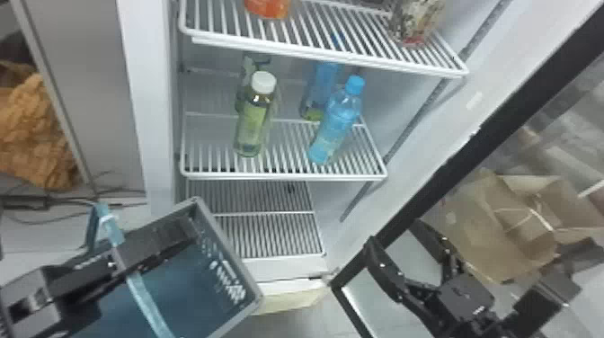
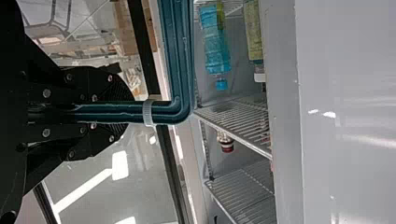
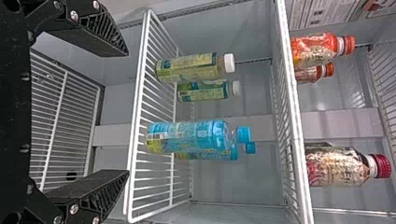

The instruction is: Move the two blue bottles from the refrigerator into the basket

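Note:
Two blue bottles stand on the refrigerator's middle shelf (image 1: 287, 176), the front bottle (image 1: 338, 121) ahead of the rear bottle (image 1: 326, 77). In the right wrist view the front blue bottle (image 3: 187, 136) partly covers the rear blue bottle (image 3: 232, 153). My right gripper (image 1: 394, 233) is low by the open door, below and right of the bottles; in its wrist view the right gripper (image 3: 127, 113) is open, facing the shelf. At lower left my left gripper (image 1: 130, 258) holds the basket (image 1: 231, 251). Its wrist view shows the left gripper (image 2: 122, 112) shut on the teal basket handle (image 2: 163, 112).
Green-labelled bottles (image 1: 252, 123) share the shelf, left of the blue ones. The upper shelf (image 1: 314, 47) carries an orange bottle (image 1: 268, 6) and a red-capped one (image 3: 341, 166). The black-framed door (image 1: 431, 184) stands open at right, with a cardboard box (image 1: 503, 233) behind.

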### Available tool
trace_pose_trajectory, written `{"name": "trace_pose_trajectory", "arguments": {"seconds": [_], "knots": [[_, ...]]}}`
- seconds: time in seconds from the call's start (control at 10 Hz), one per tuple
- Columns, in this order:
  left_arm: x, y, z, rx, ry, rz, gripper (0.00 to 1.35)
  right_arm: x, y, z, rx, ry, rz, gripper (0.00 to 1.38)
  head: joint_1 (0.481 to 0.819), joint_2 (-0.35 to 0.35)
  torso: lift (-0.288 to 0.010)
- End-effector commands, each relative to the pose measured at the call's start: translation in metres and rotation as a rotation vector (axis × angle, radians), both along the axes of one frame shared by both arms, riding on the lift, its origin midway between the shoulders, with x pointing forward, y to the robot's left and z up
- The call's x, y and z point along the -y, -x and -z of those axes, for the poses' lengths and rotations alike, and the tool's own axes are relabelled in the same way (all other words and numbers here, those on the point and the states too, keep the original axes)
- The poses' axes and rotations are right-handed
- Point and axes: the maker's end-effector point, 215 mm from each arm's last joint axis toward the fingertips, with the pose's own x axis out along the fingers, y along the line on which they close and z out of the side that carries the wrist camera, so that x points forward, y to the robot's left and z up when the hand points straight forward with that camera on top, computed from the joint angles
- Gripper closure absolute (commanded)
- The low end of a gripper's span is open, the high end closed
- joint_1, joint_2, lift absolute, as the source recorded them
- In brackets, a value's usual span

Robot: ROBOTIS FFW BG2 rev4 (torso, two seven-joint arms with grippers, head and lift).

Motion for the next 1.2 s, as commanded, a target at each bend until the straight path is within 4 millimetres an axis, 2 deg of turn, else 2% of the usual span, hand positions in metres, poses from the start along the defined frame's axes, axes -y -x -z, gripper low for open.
{"name": "trace_pose_trajectory", "arguments": {"seconds": [0.0, 0.2, 0.6, 1.1], "knots": [[0.0, 0.0, 0.001, 0.0, -0.003, 0.0, 1.19, 0.0, -0.003, -0.001, 0.007, 0.0, 0.001, 0.17, 0.695, -0.35, -0.216], [0.0, 0.0, 0.0, 0.0, -0.002, 0.002, 1.19, 0.003, -0.008, -0.01, 0.046, 0.023, 0.004, 0.19, 0.695, -0.35, -0.216], [0.001, 0.0, 0.001, -0.002, -0.006, 0.006, 1.19, 0.007, -0.01, -0.007, 0.048, 0.02, 0.015, 0.21, 0.695, -0.35, -0.216], [0.003, -0.001, 0.002, -0.004, -0.002, 0.007, 1.19, 0.006, -0.045, -0.004, 0.094, -0.012, 0.009, 0.21, 0.695, -0.35, -0.216]]}}
